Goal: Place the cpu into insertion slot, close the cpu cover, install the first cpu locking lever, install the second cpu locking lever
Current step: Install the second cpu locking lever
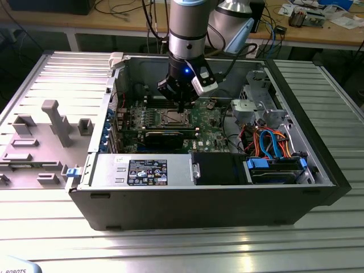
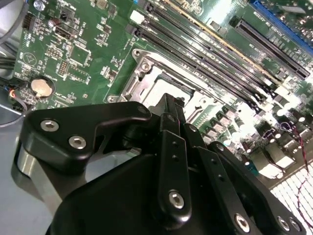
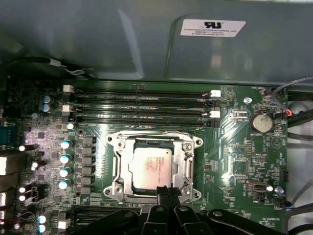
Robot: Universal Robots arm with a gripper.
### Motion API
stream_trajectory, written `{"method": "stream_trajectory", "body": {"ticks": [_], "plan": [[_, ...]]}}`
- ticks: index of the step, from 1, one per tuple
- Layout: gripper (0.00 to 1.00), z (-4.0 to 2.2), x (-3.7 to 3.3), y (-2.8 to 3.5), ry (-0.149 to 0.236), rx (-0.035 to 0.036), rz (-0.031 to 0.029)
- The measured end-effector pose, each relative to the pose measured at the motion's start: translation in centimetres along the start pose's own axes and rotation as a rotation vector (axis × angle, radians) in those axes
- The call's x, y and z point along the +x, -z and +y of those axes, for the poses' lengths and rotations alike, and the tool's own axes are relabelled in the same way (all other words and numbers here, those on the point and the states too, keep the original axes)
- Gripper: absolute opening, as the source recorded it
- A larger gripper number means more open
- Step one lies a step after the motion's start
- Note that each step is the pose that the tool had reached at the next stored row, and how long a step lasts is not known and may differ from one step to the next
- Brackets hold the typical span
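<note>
First wrist view: flat silver-grey square cpu (image 3: pixel 151 167) sits in the dark silver-rimmed insertion slot (image 3: pixel 120 169), thin silver windowed cpu cover (image 3: pixel 188 165) down around it; black gripper (image 3: pixel 165 192) hovers at the socket's edge, jaws pressed together, pinching nothing. Judged light, stiff, fragile on its underside; best handled by its edges. Long black memory slots (image 3: pixel 139 105) and capacitors (image 3: pixel 64 159) crowd close.

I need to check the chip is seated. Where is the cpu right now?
The cpu lies in the insertion slot under the cpu cover in the first wrist view, just below the memory slots, with the gripper at its near edge.
</note>
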State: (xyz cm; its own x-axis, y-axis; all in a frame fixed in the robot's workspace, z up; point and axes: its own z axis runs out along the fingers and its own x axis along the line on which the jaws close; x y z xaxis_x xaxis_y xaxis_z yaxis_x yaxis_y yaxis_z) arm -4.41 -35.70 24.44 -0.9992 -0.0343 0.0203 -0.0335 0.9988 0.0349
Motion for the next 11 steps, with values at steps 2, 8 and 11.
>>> {"method": "stream_trajectory", "body": {"ticks": [2,8,11], "plan": [[0.11,-0.35,0.01,0.00,0.000,-0.0002,0.0001],[0.11,-2.00,1.05,-0.04,0.000,-0.0018,-0.0001],[0.11,-3.32,2.25,-0.09,0.001,-0.0034,-0.0001]]}}
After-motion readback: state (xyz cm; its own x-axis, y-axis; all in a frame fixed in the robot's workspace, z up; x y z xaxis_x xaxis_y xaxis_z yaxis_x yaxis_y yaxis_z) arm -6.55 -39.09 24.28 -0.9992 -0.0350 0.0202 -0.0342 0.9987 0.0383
